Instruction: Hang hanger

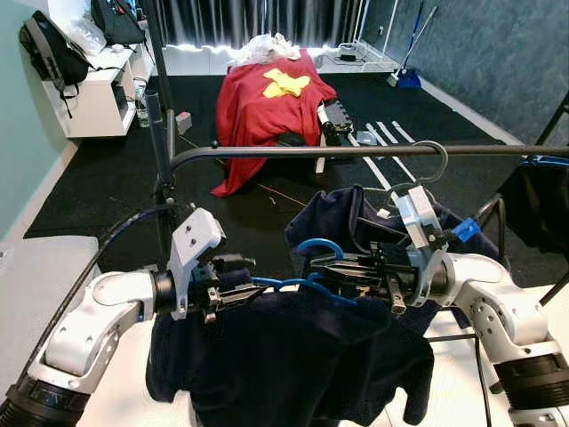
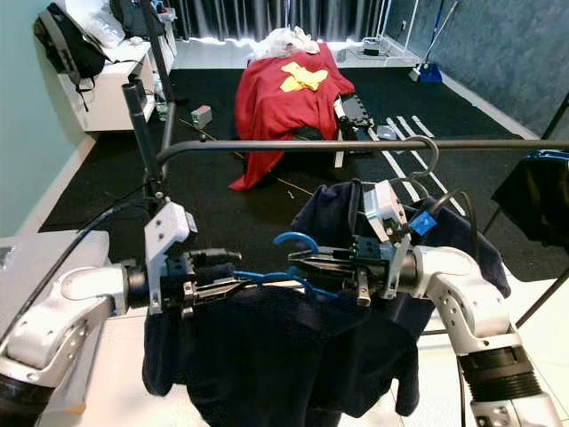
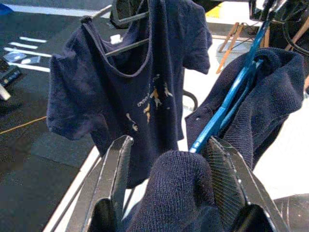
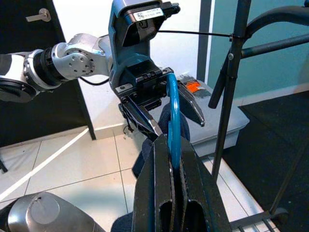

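One blue hanger (image 1: 307,283) under one dark garment (image 1: 302,356), pinched by right claw (image 1: 322,265). Left claw (image 1: 238,286) open around its other end, below one rail (image 1: 356,151). Open floor (image 1: 107,178) beyond.

Beyond the right gripper (image 1: 322,264), black carpet (image 1: 107,178) runs to dark curtains (image 1: 258,18) with light along their foot. A red-draped piece of furniture (image 1: 262,102) stands there. Past the left gripper (image 1: 244,289), white shelves (image 1: 93,93) meet a pale green wall (image 1: 18,133). White tiles (image 4: 72,169) lie underneath.
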